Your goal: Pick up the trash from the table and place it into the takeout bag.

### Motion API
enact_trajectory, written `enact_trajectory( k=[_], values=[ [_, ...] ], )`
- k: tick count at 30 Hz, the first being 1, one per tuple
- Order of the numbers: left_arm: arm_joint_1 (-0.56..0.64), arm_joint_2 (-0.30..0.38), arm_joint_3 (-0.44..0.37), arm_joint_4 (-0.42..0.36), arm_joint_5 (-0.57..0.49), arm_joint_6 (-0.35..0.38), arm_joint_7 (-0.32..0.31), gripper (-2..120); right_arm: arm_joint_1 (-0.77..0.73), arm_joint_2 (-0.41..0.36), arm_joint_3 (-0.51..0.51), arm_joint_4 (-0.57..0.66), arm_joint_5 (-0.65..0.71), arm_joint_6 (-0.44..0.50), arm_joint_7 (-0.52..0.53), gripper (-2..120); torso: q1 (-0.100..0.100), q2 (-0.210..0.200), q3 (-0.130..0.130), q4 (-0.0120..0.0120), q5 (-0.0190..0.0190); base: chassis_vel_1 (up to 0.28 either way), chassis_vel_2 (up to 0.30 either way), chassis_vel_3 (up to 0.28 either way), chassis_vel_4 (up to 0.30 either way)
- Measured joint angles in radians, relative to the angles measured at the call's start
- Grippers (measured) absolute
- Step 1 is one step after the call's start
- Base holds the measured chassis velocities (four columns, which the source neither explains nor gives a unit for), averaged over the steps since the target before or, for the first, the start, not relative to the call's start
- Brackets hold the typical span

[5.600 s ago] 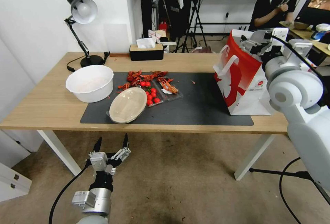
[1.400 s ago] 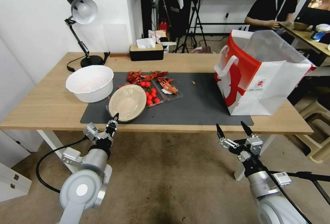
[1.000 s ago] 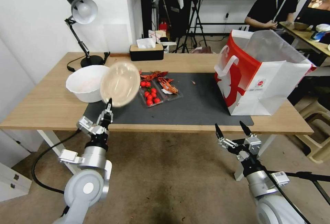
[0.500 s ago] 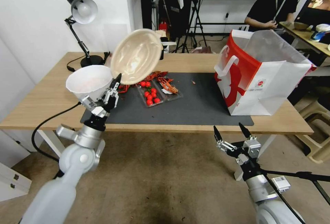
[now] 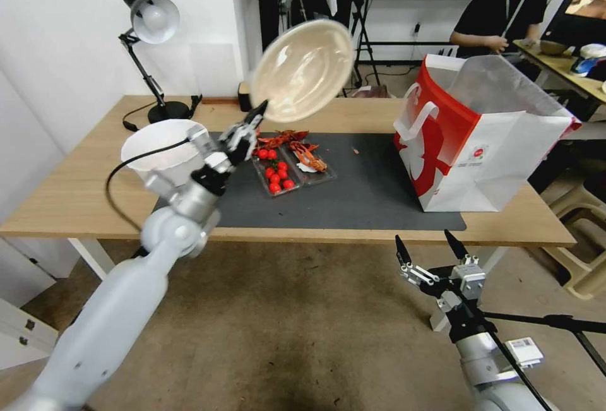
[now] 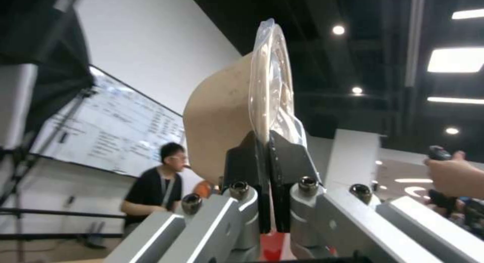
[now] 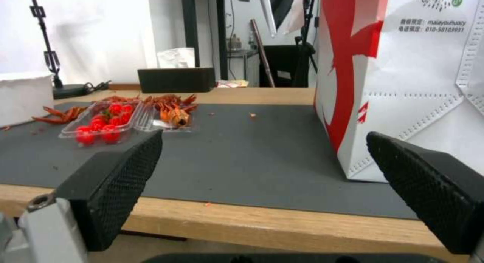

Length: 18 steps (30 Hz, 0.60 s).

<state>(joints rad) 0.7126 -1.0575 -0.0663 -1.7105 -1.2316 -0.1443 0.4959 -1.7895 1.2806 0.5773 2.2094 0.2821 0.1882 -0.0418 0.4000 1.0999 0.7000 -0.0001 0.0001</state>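
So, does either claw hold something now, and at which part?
The left claw pinches the beige round plate at its rim, lifted above the table. The right claw is open, holding nothing.

Beige plate [image 5: 303,70]; white-and-red takeout bag [image 5: 499,152]; dark grey mat [image 5: 366,196].

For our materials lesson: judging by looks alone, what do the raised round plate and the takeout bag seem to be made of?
Beige round plate, held up by the left gripper: probably moulded paper pulp, matt beige underside, with a glossy clear film or lid across its face, seen edge-on in the left wrist view. Takeout bag: stiff printed laminated non-woven fabric, seemingly; it stands open unaided with sharp creases and stitch-like perforated seams.
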Motion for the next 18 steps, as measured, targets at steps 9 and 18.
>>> enact_trajectory(
  k=[9, 18],
  values=[
    [-0.206, -0.099, 0.174, 0.114, 0.000, 0.004, -0.014, 0, -0.024, 0.027, 0.000, 0.031, -0.024, -0.005, 0.000, 100, 0.000, 0.000, 0.000, 0.0001, -0.0001, 0.000, 0.000, 0.000, 0.000],
    [-0.421, -0.182, 0.317, 0.229, 0.040, 0.008, -0.018, 0, -0.050, 0.054, 0.007, 0.045, -0.049, -0.002, -0.001, 100, 0.000, 0.000, 0.000, 0.0001, 0.0004, 0.000, 0.000, 0.000, 0.000]
  ],
)
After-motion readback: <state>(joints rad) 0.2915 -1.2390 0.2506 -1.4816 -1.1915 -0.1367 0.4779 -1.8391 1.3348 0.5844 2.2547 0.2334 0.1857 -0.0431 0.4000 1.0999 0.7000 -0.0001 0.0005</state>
